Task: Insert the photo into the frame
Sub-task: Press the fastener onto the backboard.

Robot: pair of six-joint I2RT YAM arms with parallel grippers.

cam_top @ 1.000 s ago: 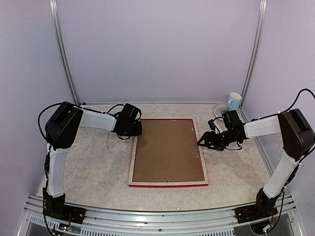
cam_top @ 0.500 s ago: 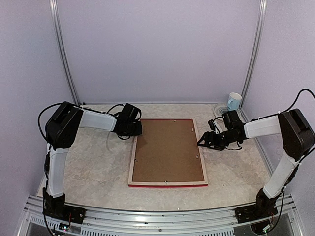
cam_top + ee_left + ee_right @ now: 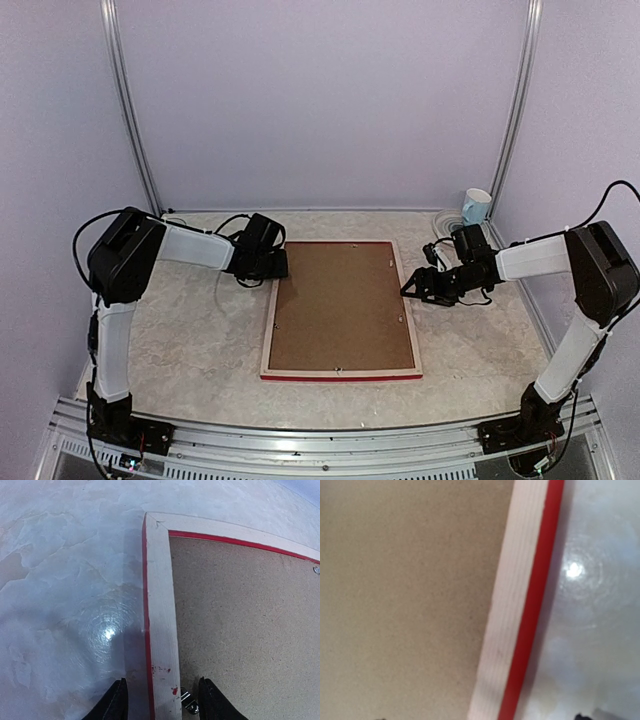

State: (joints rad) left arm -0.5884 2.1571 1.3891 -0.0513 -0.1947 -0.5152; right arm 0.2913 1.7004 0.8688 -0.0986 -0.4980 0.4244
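The frame (image 3: 268, 335) lies face down at the centre of the bench (image 3: 190, 330), with its long sides running from the near edge to the far edge. Its pale wood back faces up, and the red edge shows along the near side. A brown backing board (image 3: 340, 310) fills the opening.

The left gripper (image 3: 272, 265) is low at the frame's far-left corner. Its claw is released. In the left wrist view one finger (image 3: 117, 702) is over the bench outside the left rail and the other is over the backing board, with a metal clip (image 3: 186, 700) just beside it.

The right gripper (image 3: 410, 290) is at the frame's right rail, toward the far end. Its claw is also released, and its tips are well apart in the right wrist view.

A cup (image 3: 477, 205) stands at the far-right corner of the bench.
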